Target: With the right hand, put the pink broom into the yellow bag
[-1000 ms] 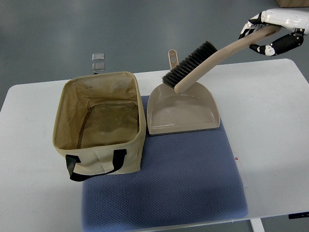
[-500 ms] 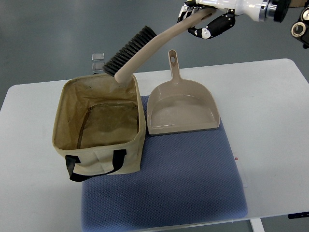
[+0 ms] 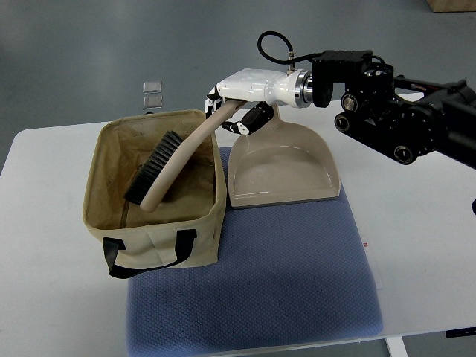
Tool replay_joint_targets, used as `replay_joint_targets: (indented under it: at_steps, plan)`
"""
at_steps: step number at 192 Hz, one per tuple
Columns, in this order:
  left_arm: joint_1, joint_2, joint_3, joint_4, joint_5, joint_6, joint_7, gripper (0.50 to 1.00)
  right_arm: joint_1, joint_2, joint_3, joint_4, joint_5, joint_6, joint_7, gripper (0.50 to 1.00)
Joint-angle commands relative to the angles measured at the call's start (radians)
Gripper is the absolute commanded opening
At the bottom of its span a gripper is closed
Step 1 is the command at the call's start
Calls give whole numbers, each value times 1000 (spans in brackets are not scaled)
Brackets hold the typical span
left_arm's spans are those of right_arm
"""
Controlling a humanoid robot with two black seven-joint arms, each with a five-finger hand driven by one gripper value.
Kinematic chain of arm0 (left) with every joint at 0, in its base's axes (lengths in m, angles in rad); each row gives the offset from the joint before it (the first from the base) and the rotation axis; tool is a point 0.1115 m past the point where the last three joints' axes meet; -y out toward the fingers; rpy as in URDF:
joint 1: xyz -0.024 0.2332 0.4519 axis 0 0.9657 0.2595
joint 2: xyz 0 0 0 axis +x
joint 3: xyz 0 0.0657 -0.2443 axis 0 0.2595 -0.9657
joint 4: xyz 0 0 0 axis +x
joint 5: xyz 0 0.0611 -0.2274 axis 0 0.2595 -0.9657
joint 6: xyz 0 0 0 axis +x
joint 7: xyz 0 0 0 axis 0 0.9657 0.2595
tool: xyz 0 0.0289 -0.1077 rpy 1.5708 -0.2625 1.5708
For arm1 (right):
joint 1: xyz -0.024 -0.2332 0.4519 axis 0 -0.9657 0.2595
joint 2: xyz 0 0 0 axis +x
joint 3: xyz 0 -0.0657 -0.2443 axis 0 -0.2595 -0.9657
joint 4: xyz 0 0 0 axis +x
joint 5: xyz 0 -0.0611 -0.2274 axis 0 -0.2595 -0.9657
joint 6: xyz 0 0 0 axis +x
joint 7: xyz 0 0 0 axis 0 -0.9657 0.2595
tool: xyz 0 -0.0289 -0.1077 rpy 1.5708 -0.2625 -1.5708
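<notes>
Largely complete, by my judgement. The broom has its bristle head down inside the bag, still above the inner floor, while its handle slants up over the bag's far right rim. The right hand sits just beyond that rim with its fingers clamped on the handle end. Remaining, as I judge it: release the handle so the broom rests in the bag, then clear the arm. The dustpan lies just right of the bag, on the mat. The left hand is out of view.
</notes>
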Motion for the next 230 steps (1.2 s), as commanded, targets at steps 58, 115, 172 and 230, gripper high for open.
replay_joint_targets:
  at_steps: [58,115,172,230]
  plan:
    - [0,0,0,0,0,0,0,1000,-23,-2,17,-4,15,-31,8,856]
    - [1,0,0,0,0,0,0,1000,-53,-94,88,-2,206,-52,13,860]
    - [1,0,0,0,0,0,0,1000,-325,-143,433,-41,486,-74,14,893]
    - [0,0,0,0,0,2,0,1000,-497,-129,582,-176,921,-83,16,897]
